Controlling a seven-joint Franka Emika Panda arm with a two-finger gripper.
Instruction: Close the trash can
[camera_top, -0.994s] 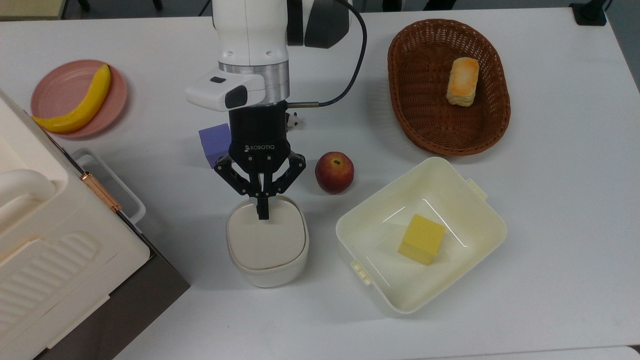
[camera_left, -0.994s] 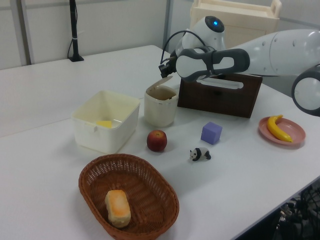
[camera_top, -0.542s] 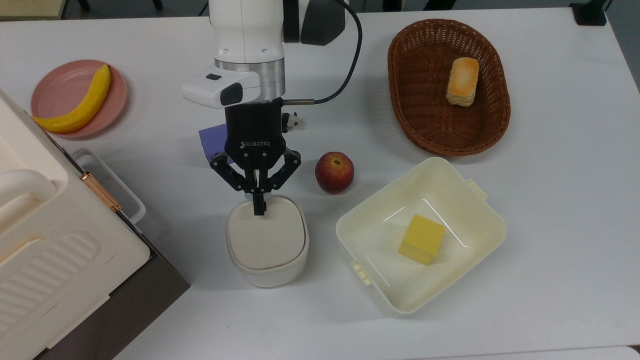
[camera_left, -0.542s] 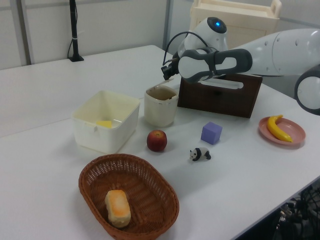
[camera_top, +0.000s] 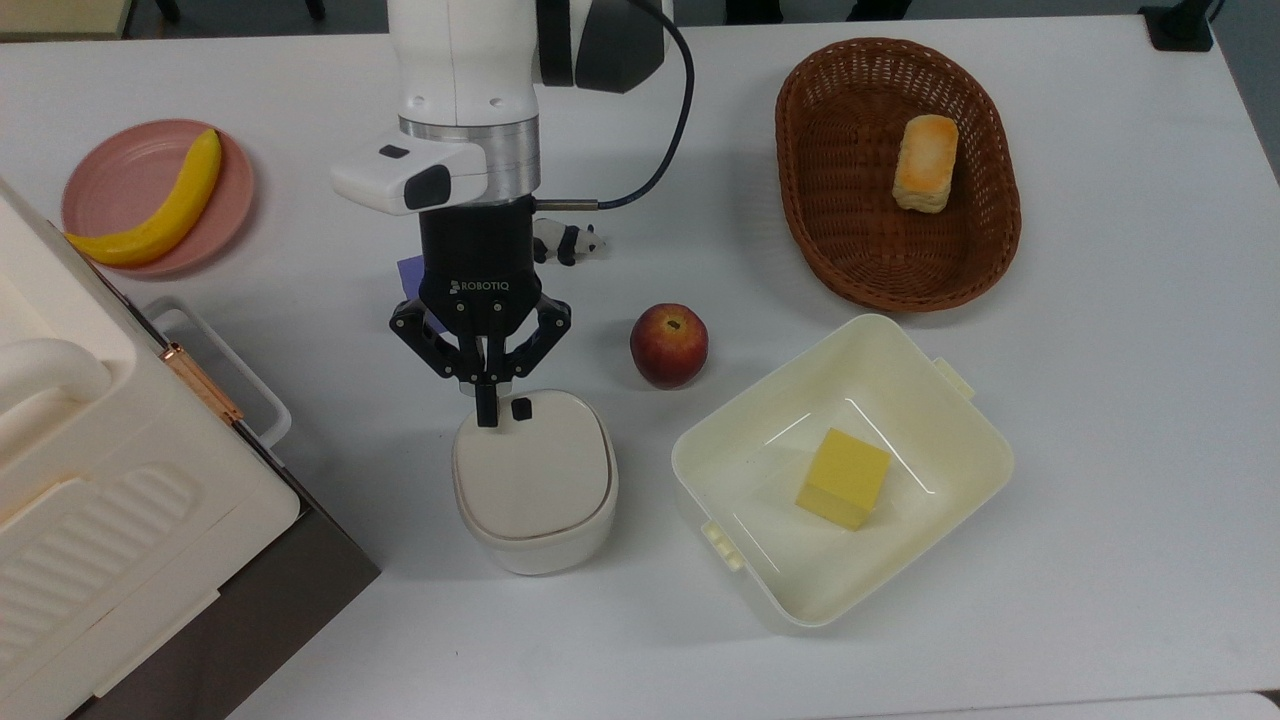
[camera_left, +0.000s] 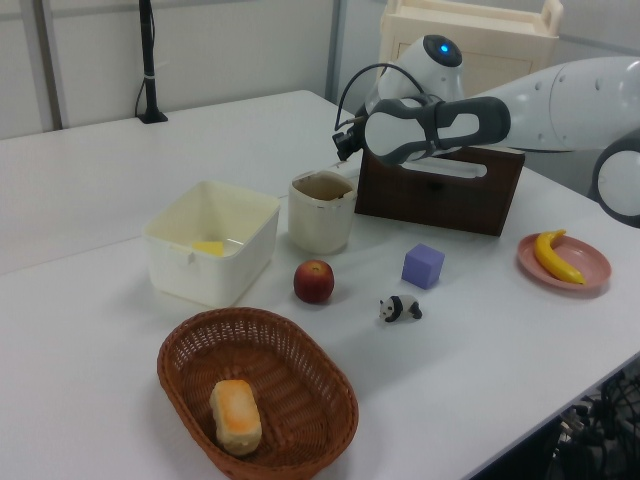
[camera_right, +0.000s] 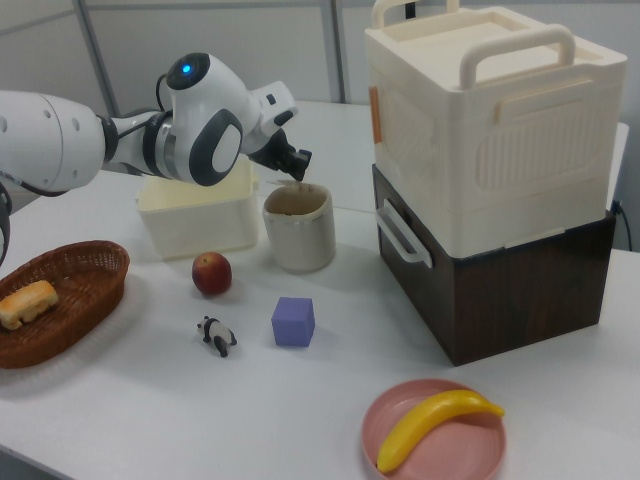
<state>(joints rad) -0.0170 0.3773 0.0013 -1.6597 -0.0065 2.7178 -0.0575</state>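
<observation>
The trash can is a small cream-white bin in the middle of the table, also seen in the left view and the right view. Its flat lid is still partly raised, and the small black button shows near the lid's far edge. My gripper points down with its fingers shut together and nothing between them. Its tip sits at the lid's far edge, just to the top view's left of the button. The gripper hovers a little above the can's rim in the left view.
An apple lies to the top view's right of the can, then a pale-yellow tub holding a yellow block. A wicker basket with bread, a toy panda, a purple cube, a banana plate and a big cream box surround it.
The lid is still partly raised. My shut gripper slid off the lid toward the top view's left and back, uncovering the black button.
</observation>
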